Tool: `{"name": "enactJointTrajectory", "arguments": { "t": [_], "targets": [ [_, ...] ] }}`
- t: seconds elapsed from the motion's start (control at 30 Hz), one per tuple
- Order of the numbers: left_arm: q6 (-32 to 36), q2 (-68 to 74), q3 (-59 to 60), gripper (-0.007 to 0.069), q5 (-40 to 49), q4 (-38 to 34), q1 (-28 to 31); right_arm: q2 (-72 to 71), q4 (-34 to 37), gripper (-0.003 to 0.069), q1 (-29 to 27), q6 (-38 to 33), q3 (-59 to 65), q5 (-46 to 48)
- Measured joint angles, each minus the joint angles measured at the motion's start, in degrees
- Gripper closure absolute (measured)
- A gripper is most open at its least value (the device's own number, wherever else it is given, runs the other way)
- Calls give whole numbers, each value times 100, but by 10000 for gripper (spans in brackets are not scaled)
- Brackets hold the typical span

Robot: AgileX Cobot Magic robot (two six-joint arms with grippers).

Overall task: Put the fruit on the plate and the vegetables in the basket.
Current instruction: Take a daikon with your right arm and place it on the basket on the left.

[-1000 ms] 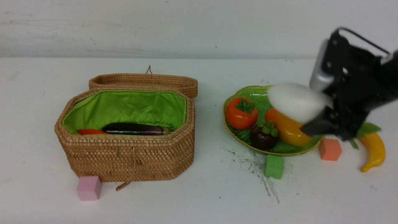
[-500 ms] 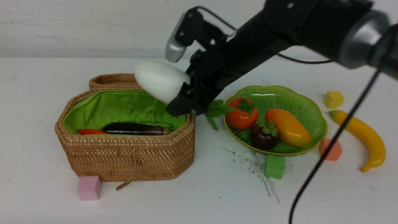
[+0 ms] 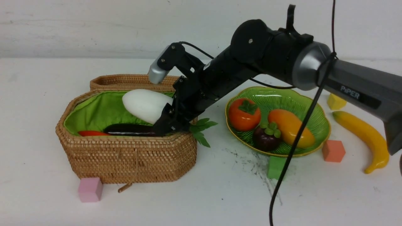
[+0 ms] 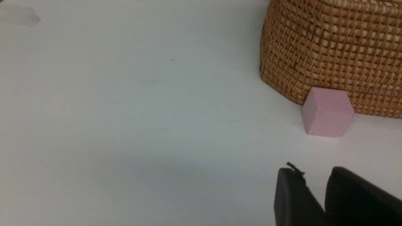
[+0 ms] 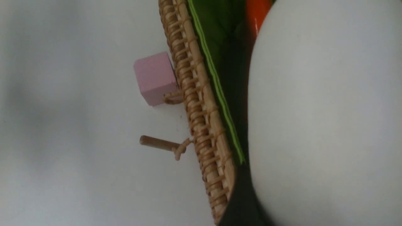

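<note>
My right gripper (image 3: 163, 116) is shut on the white radish (image 3: 143, 105), holding it just above the open basket (image 3: 125, 157), with its green leaves (image 3: 201, 128) hanging over the right rim. The radish (image 5: 323, 119) fills the right wrist view beside one dark finger (image 5: 243, 204). Inside the basket lie the purple eggplant (image 3: 132, 129) and the red pepper (image 3: 91, 133). The green plate (image 3: 282, 91) holds the persimmon (image 3: 244, 114), mangosteen (image 3: 266, 136) and mango (image 3: 290, 127). The banana (image 3: 364, 138) lies on the table right of it. My left gripper (image 4: 314, 175) hangs slightly open and empty.
The basket's lid (image 3: 125, 81) lies open behind it. A pink cube (image 3: 90, 189) sits at the basket's front left corner. Green (image 3: 276, 168) and orange (image 3: 333, 150) cubes lie before the plate, a yellow one (image 3: 336, 101) behind the banana. A wooden toggle (image 5: 157, 143) sticks out from the basket.
My right arm has carried the radish leftward from above the plate to over the basket and lowered it toward the opening. The fruit and cubes have not moved.
</note>
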Motion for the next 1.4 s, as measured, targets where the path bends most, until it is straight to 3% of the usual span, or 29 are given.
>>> {"name": "enactJointTrajectory", "arguments": {
  "t": [0.77, 0.9, 1.0, 1.23, 1.4],
  "targets": [
    [0, 0, 0, 437, 0, 0, 0, 343, 354, 119, 277, -608, 0, -987],
    [0, 0, 0, 430, 0, 0, 0, 355, 354, 9, 284, -614, 0, -1022],
    [0, 0, 0, 428, 0, 0, 0, 321, 354, -21, 284, -614, 0, -1040],
    [0, 0, 0, 428, 0, 0, 0, -1, 269, 18, 284, -609, 0, -1014],
    [0, 0, 0, 423, 0, 0, 0, -546, -261, 67, 159, -369, 0, -561]
  ]
}}
